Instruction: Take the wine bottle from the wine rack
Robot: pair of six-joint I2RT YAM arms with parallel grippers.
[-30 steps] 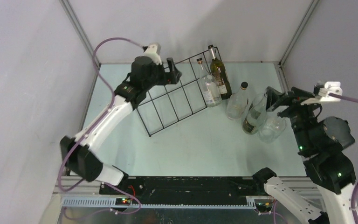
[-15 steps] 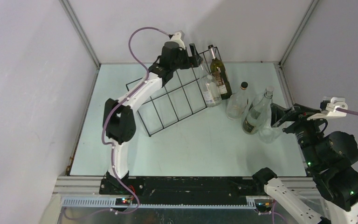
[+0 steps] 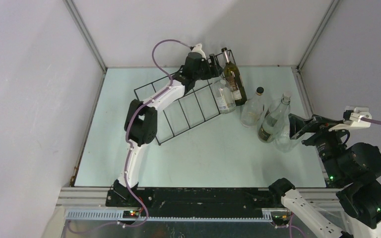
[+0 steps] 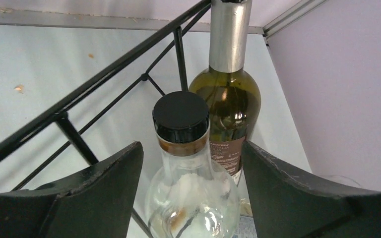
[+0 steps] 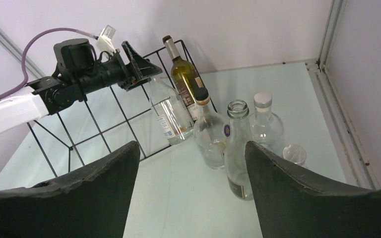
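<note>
**Left pincer open about a bottle neck at the rack's end**

The left pincer is spread wide, one finger on either side of the neck of the clear bottle, just under its black cap; a gap shows on both sides, so nothing is gripped yet. That bottle leans back at the far right end of the rack; the green bottle, silver foil on its neck, is just behind it; which compartment each is in I cannot tell. The high approach makes sense, I judge, because the neck is the one part free of the wires; a straight lift would then clear the frame. The right pincer is open too and holds nothing; it hangs near the loose bottles standing on the table right of the rack, probably parked clear of the left arm's work.

The green bottle bears a brownish label; the clear one has a white label low on its body; the print on both is too small to read. One loose bottle shows a round blue badge, also unreadable.
</note>
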